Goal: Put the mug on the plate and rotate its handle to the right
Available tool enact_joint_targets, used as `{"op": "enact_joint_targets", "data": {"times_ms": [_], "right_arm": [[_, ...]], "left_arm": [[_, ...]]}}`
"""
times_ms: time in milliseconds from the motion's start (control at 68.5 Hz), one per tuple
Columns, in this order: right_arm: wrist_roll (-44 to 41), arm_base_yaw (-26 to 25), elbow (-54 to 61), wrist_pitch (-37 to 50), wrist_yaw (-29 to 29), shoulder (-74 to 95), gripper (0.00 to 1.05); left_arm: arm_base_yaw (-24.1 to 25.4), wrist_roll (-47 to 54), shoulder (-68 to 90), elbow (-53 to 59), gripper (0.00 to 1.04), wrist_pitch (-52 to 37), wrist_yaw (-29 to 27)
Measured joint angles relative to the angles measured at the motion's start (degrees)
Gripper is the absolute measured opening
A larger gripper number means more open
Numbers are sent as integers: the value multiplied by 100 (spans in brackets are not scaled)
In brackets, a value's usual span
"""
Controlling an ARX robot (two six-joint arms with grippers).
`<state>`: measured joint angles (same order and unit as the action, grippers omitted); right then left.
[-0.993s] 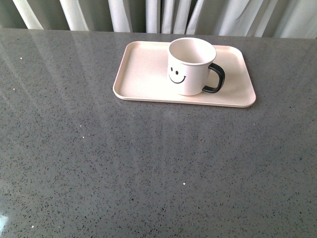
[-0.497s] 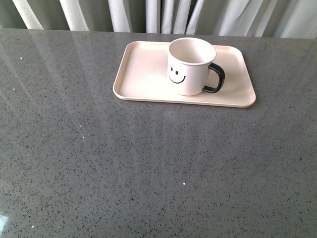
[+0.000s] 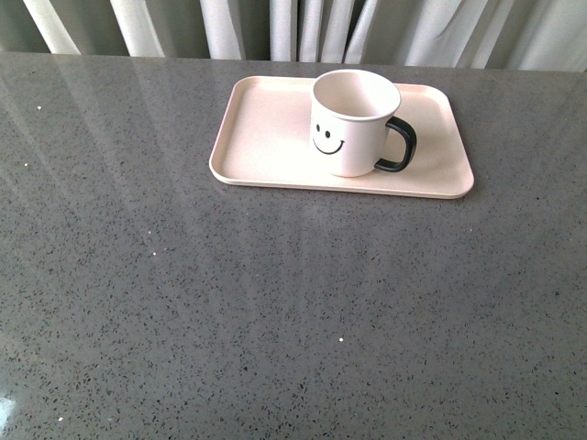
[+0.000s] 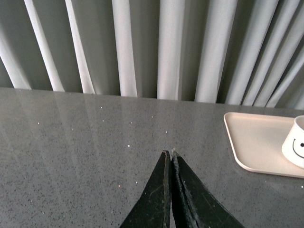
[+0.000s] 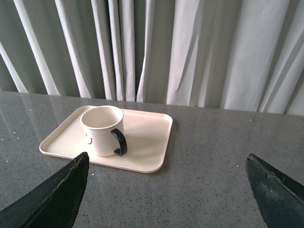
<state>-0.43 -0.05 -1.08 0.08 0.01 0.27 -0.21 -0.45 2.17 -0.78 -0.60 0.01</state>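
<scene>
The white mug with a black smiley face stands upright on the pale pink plate at the far middle of the table. Its black handle points to the right. Neither gripper shows in the front view. In the left wrist view my left gripper is shut and empty over bare table, with the plate and the mug's edge off to one side. In the right wrist view my right gripper is open and empty, back from the plate and the mug.
The table is a dark grey speckled stone top. Pale pleated curtains hang right behind its far edge, close behind the plate.
</scene>
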Motion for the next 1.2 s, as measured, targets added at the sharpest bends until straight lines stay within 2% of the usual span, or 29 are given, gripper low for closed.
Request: {"op": "enact_joint_targets", "data": {"times_ms": [205,234,292,570,584,628,687,774,847,964,1096,1198], "right_arm": [[0,0,0,0,-2,0,96],[0,0,0,0,0,0,96],[0,0,0,0,0,0,96],[0,0,0,0,-2,0,96],[-11,-17,-20,-50,-94,44,96],[-461,-387,-568,-1349,-1187,835,96],[-973,-658,-1185,-2208,-2140,2087,96],[-1419,-789,-1777,-1801,-2380,3685,96],[-1652,-787,-2448,-920,-2146,5178,96],[-1670,-603,-3324,-85,-1871,6846,96],[-1388,-267,-4415,219,-1545,8408,96],[-1075,0,-5311,144,-1333,9486,96]], "left_arm": [[7,0,-120,0,2,63,0],[7,-2,-122,0,6,61,-2],[7,0,-122,0,24,61,-2],[7,0,-122,0,75,61,-2],[7,0,-122,0,79,63,-2],[7,-2,-122,0,90,63,-9],[7,20,-125,0,97,61,7],[7,20,-125,0,95,63,2],[7,20,-125,0,95,61,-2],[7,20,-127,0,95,63,0],[7,20,-127,0,95,61,0],[7,20,-127,0,95,63,0]]}}
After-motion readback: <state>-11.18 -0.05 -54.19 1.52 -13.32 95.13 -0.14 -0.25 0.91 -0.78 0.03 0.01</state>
